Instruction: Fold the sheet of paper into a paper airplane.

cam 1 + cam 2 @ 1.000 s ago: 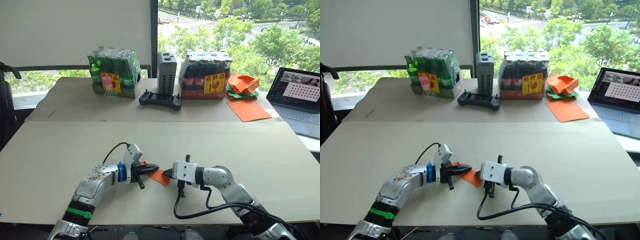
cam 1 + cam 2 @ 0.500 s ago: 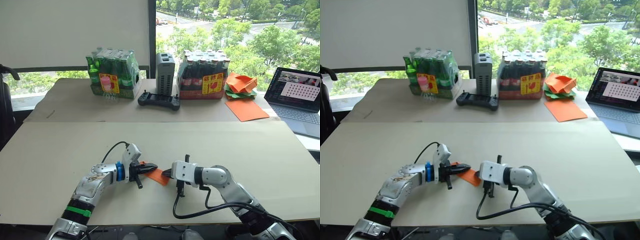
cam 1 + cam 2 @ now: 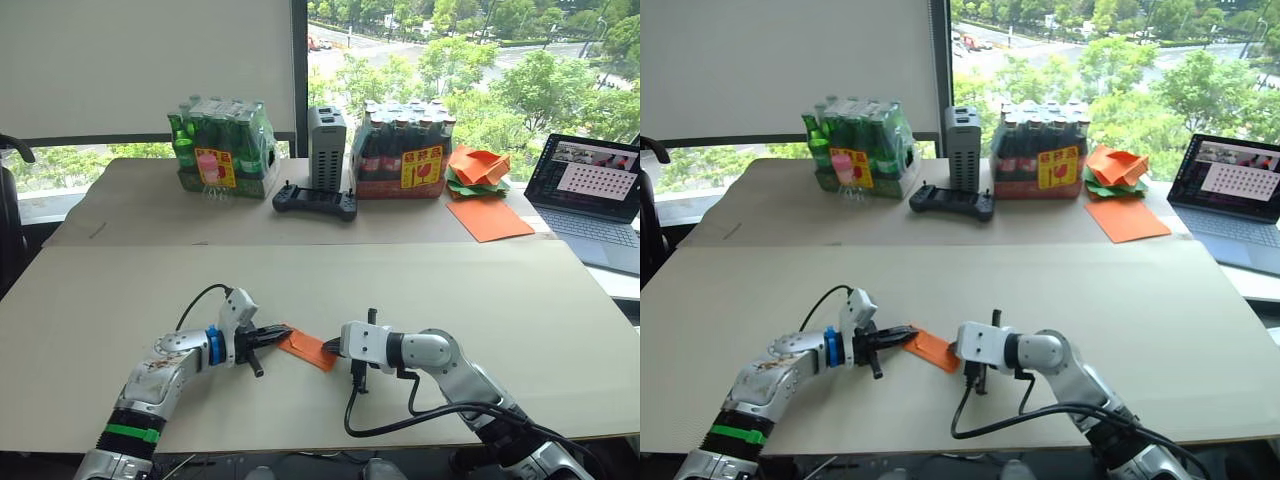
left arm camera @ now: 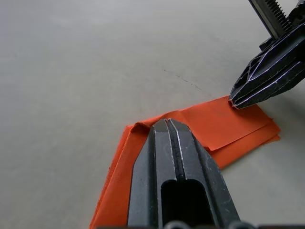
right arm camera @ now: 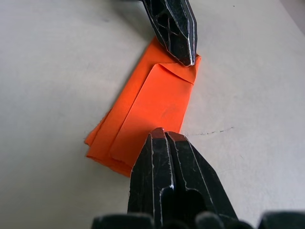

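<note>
We work on the wide pale tabletop (image 3: 480, 290), with a second table (image 3: 150, 200) beyond it carrying two shrink-wrapped packs of bottles (image 3: 222, 146), a grey upright box (image 3: 328, 147), a black handheld controller (image 3: 315, 201), a heap of orange and green paper shapes (image 3: 482, 168), a larger smooth orange sheet (image 3: 495, 218) and an open laptop (image 3: 590, 198) at the far right. Nearer to us, our two arms meet at the middle of the near table, where the sheet of paper (image 3: 306, 347), a thin orange piece already folded into a narrow layered strip, lies flat. Our left gripper (image 3: 274, 334) has its two black fingers pressed together with nothing between them, tips resting on the left end of the strip where a small flap curls up. Our right gripper (image 3: 335, 349) is likewise closed on nothing, its tips touching the strip's right end. Compared with a second ago, our left arm has drawn back to the left, so more of the orange strip now shows between the two grippers, and the paper lies lower and flatter. We judge that we are flattening a crease, pinning one end while the other runs along the fold. No wings, nose or keel are formed yet, so most of the folding remains.
</note>
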You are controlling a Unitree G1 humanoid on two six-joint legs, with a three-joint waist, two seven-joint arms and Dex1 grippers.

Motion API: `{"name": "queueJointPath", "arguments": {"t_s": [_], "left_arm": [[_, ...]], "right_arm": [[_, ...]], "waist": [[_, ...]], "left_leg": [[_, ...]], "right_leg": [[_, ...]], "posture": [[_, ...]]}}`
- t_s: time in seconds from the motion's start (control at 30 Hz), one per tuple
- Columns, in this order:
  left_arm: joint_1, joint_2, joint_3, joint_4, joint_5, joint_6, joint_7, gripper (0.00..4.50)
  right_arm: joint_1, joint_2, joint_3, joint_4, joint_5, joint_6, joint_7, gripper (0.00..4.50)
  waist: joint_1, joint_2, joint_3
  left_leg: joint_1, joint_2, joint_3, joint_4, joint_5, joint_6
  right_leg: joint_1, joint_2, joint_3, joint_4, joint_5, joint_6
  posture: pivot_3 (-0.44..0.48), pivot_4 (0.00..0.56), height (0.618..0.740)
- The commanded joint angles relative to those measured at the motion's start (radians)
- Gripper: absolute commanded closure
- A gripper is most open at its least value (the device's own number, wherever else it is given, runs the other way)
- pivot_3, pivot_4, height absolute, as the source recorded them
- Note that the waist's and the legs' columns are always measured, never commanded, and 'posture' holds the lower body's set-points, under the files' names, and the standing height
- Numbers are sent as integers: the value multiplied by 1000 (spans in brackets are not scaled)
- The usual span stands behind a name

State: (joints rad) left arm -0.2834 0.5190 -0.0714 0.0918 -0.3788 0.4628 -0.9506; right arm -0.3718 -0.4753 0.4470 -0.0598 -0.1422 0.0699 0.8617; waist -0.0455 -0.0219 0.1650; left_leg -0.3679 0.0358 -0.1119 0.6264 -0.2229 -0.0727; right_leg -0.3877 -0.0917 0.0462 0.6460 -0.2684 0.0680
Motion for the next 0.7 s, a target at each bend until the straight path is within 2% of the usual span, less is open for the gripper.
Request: {"name": "queueJointPath", "arguments": {"t_s": [0.03, 0.7], "left_arm": [[30, 21, 12, 47, 34, 29, 39, 4500], [-1, -15, -13, 58, 42, 21, 46, 4500]], "right_arm": [[9, -5, 6, 28, -15, 23, 6, 4466], [-31, 119, -31, 64, 24, 88, -42, 4466]], "waist": [[0, 0, 0], [7, 0, -1]], "left_leg": [[0, 0, 0, 0, 0, 0], [0, 0, 0, 0, 0, 0]], "right_leg": [[0, 0, 0, 0, 0, 0], [0, 0, 0, 0, 0, 0]], "posture": [[0, 150, 740], [0, 150, 740]]}}
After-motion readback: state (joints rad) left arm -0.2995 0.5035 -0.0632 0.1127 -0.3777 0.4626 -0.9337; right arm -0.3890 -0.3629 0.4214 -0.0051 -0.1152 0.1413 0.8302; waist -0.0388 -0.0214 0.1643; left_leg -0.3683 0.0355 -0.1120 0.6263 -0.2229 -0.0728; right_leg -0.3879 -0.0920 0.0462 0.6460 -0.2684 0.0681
